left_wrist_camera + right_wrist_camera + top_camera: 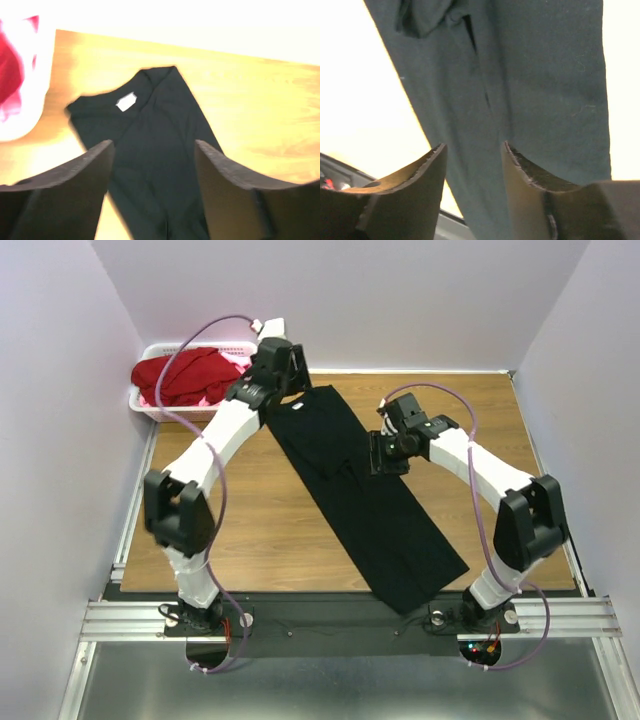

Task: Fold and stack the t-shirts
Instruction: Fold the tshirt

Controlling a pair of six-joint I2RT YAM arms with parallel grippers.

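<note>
A black t-shirt (390,520) lies folded into a long narrow strip, running diagonally from the far middle of the table to its near edge. Its collar end with a white label (126,101) points toward the back. My left gripper (288,395) hovers open over that collar end; in the left wrist view the left gripper (154,146) has dark cloth (155,115) showing between its fingers, untouched. My right gripper (388,455) stands open above the strip's middle, and the right wrist view shows the right gripper (473,146) over the cloth (535,75). A red t-shirt (185,375) with pink cloth beside it fills the basket.
A white slotted basket (147,405) stands at the far left corner against the wall, seen blurred in the left wrist view as the basket (22,110). Bare wooden tabletop (260,510) lies on both sides of the strip. A metal rail (330,615) runs along the near edge.
</note>
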